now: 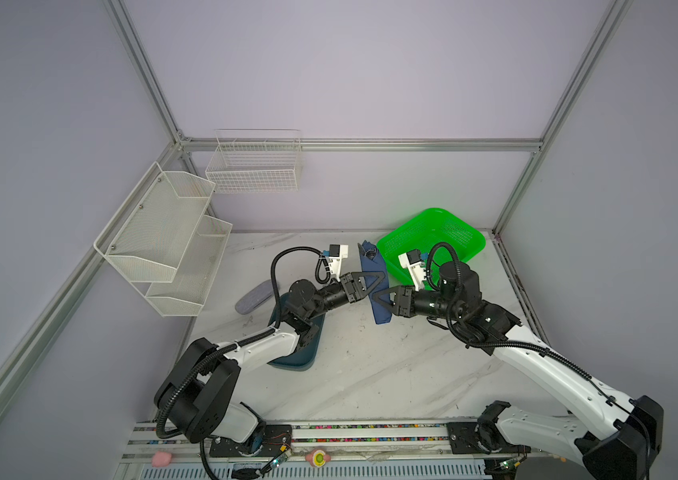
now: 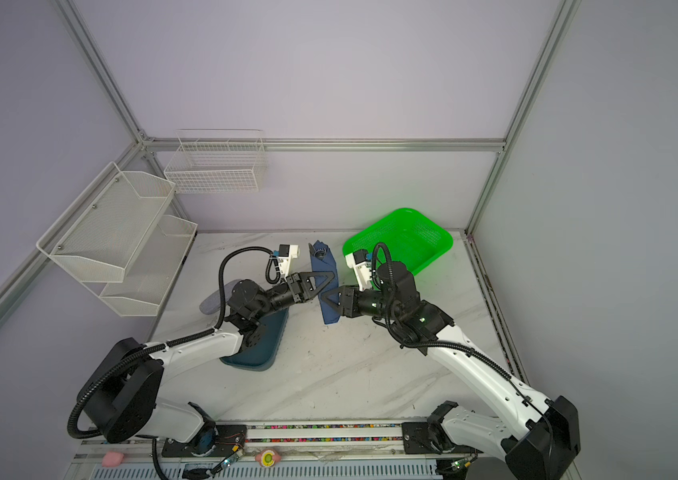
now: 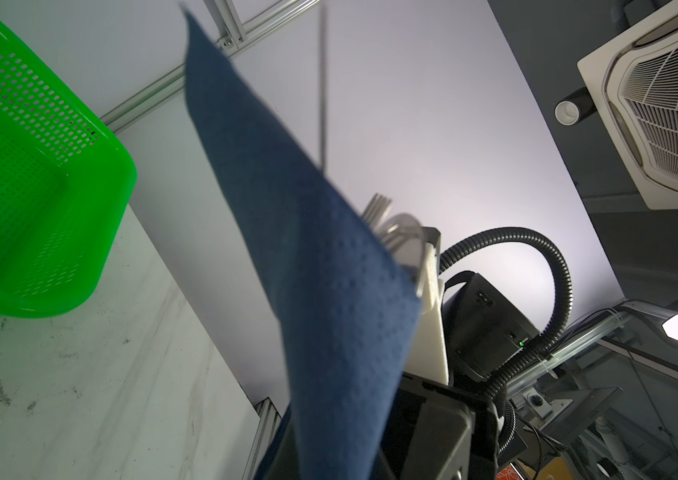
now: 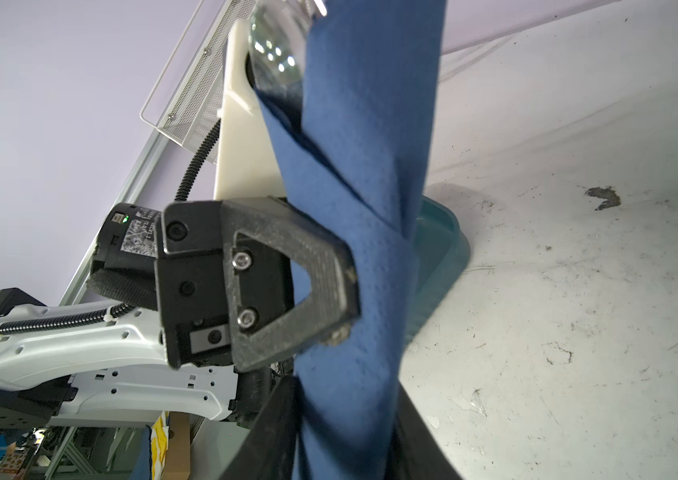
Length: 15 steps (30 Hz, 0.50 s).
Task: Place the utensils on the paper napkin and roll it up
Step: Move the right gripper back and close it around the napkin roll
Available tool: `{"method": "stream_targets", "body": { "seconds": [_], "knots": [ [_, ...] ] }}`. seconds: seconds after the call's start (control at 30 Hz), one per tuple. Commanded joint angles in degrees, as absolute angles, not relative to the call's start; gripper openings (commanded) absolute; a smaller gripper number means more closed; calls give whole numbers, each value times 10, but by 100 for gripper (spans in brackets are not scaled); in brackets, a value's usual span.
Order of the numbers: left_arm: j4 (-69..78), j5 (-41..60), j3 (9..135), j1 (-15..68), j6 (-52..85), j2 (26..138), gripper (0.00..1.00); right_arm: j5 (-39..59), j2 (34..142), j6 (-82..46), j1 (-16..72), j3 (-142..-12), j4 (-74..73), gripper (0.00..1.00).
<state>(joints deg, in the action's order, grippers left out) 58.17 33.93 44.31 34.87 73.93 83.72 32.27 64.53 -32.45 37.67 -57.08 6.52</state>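
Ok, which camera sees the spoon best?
The right wrist view: the spoon pokes its shiny bowl out of the rolled napkin, big and clear. The left wrist view shows only a curved edge beside the fork tines. In both top views it's just a tiny glint at the roll's end.

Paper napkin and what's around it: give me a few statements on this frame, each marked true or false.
1. The paper napkin lies flat and unfolded. False: it is wrapped into a long bundle.
2. The left pincer is clamped on the napkin. True.
3. The utensils poke out of one end of the bundle. True: the fork tines and spoon bowl show.
4. The teal tray touches the green basket. False: they lie apart, the napkin between them.
5. The right pincer hovers over the basket, away from the napkin. False: the napkin runs between its fingers.
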Motion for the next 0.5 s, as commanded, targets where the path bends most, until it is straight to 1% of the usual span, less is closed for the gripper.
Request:
{"method": "stream_targets", "body": {
  "seconds": [0.0,0.13,0.3,0.47],
  "knots": [
    [635,356,479,348,750,823,3,339,650,-308,376,-573,43,36],
    [638,369,483,349,754,823,3,364,650,-299,364,-573,40,37],
    [643,377,485,349,755,822,3,426,650,-289,345,-569,30,37],
    [654,386,491,349,764,827,3,496,652,-302,342,-556,-12,34]
  ]
}}
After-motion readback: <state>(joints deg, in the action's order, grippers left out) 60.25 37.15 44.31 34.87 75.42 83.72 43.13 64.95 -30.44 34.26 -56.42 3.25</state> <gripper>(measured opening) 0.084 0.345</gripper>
